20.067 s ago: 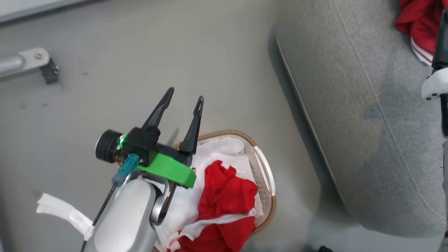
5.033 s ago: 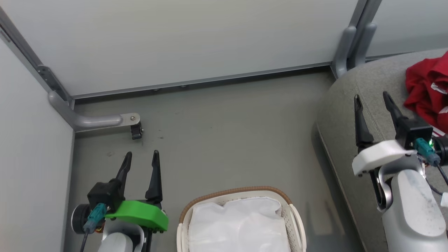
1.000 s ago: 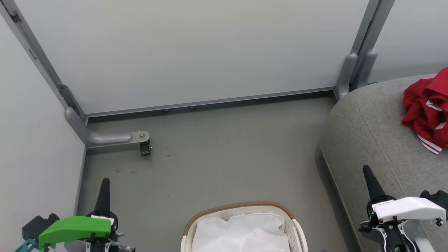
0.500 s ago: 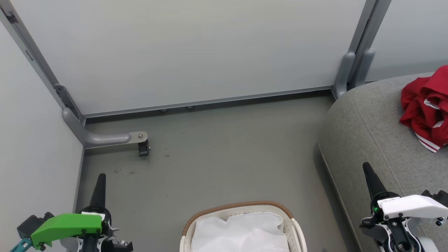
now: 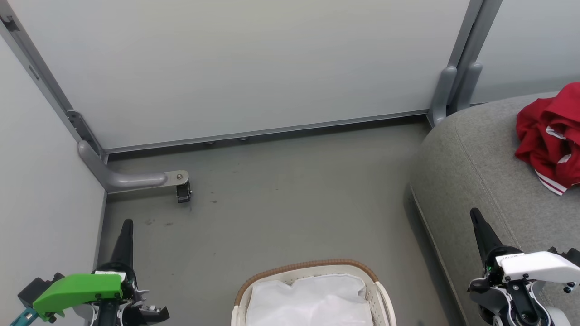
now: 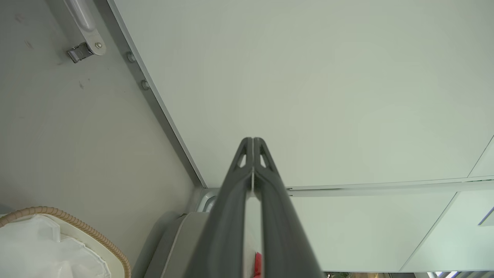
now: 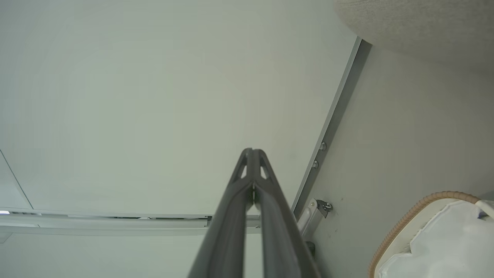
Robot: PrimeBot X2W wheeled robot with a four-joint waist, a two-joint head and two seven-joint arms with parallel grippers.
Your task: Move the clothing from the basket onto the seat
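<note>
- Head view, nearest me: the long dark left fingers [image 5: 124,240], under their green housing at the lower left, are pressed together on nothing. The left wrist view shows the tips meeting with no gap.
- The long dark right fingers [image 5: 482,231], under a white housing at the lower right, are likewise pressed together and empty.
- Between the two arms sits the oval white perforated plastic basket [image 5: 308,266] with its brown woven rim. What I can see of it holds just the plain white cloth lining [image 5: 312,299]. Its near end is cut off by the frame, so I cannot vouch for that part.
- Beyond the basket is bare grey floor [image 5: 281,190], with a grey metal bracket [image 5: 136,179] at the left wall.
- Farther off to the right, the bright red soft fabric clothing [image 5: 550,136] lies bunched on the large light grey upholstered seat [image 5: 476,172]. White striped trim shows at its lower edge. It is well apart from the basket and from both arms.
- My read: the pile is light and limp, unlikely to slip, but it will sag and trail when lifted. If I must shift it, I'd pinch a thick raised fold at the crest, not the thin striped hem.
- Farthest back stands the pale wall panel [image 5: 249,68].
</note>
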